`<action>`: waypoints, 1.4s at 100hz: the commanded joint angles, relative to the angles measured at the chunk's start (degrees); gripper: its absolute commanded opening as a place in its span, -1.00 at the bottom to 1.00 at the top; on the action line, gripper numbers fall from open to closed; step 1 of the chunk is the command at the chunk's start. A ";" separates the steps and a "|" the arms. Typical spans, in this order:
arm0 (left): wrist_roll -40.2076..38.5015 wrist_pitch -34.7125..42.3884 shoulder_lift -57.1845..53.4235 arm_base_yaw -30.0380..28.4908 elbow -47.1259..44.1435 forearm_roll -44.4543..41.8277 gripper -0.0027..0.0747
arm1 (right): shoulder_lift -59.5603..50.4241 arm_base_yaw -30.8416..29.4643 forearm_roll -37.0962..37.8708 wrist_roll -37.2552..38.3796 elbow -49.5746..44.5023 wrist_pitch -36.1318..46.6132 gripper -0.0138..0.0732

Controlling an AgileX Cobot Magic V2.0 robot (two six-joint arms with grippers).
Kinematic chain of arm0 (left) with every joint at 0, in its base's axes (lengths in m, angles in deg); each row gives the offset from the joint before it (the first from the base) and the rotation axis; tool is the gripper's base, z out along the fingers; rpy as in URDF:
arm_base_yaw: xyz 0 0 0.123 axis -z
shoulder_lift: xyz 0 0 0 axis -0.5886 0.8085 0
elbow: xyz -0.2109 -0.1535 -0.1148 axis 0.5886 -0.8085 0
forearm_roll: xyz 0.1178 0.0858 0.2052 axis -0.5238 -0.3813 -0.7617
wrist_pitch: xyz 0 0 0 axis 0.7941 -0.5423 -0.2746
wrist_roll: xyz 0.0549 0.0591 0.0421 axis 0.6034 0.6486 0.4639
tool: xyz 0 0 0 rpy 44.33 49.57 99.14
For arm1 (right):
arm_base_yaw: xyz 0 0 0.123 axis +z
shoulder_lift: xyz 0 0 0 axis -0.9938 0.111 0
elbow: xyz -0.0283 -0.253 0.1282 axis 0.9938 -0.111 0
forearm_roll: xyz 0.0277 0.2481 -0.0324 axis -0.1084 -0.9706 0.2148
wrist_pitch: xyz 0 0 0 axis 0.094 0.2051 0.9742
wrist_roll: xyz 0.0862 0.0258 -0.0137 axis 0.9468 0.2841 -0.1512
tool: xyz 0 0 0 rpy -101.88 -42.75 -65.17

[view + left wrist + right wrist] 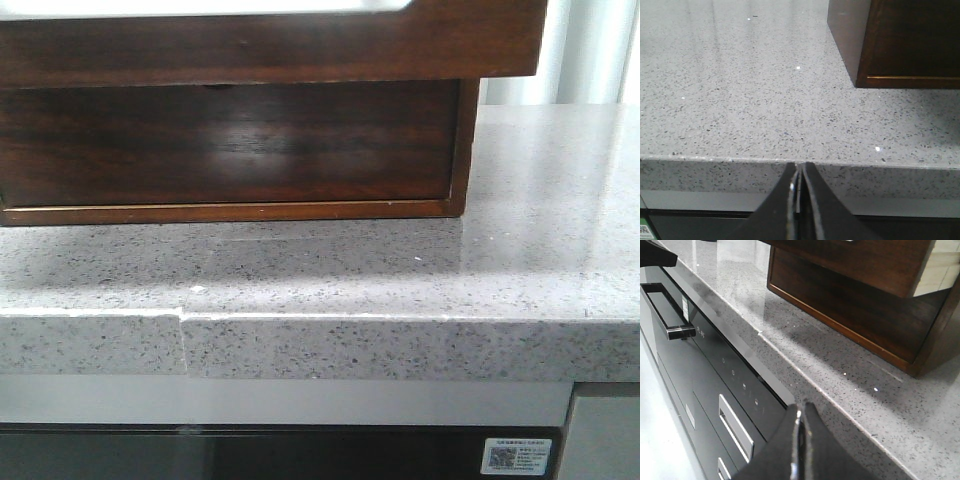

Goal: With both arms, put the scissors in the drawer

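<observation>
The scissors are out of view in every frame. The dark reddish-brown drawer [270,45] stands pulled out at the top of the front view, overhanging the wooden box [230,145] below it, with a strip of white along its top edge. It also shows in the right wrist view [855,260]. My left gripper [800,167] is shut and empty, level with the counter's front edge, to the left of the box corner [910,40]. My right gripper [801,407] is shut and empty, off the counter's front edge. Neither gripper shows in the front view.
The speckled grey stone counter [400,270] has a seam in its front edge [183,335]. Below it is a dark glossy appliance front [715,375] with bar handles [670,315] and a QR label [515,455]. A black part [655,255] shows at the right wrist view's corner.
</observation>
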 commanded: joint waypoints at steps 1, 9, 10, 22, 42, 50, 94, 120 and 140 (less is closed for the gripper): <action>-0.56 1.76 -1.81 -0.13 -1.42 0.56 -0.98 | 0.57 -0.14 -0.44 -0.18 1.28 4.03 -0.85; -0.56 1.76 -1.81 -0.13 -1.42 0.56 -0.98 | 0.57 -0.14 -0.44 -0.18 1.28 5.21 -0.85; -0.56 1.76 -1.81 -0.13 -1.42 0.56 -0.98 | 0.57 -0.14 -0.44 -0.18 1.28 5.41 -0.85; -0.56 1.76 -1.81 -0.13 -1.42 0.56 -0.98 | 0.57 -0.25 -0.44 -0.18 1.28 7.12 -0.85; -0.56 1.76 -1.81 -0.13 -1.42 0.56 -0.98 | 0.57 -6.22 13.17 19.12 1.18 15.98 -0.85; -0.56 1.76 -1.81 -0.13 -1.42 0.56 -0.98 | 0.57 -11.29 22.90 32.76 1.18 17.11 -0.85; -0.56 1.76 -1.81 -0.13 -1.42 0.56 -0.98 | 0.57 -41.10 31.65 50.34 -3.61 16.10 -0.85; -0.56 1.76 -1.81 -0.13 -1.42 0.56 -0.98 | -1.55 -47.49 32.59 49.52 -3.61 9.03 -0.85; -0.56 1.76 -1.81 -0.13 -1.42 0.56 -0.98 | -3.33 -47.98 28.80 42.94 -3.61 -0.64 -0.85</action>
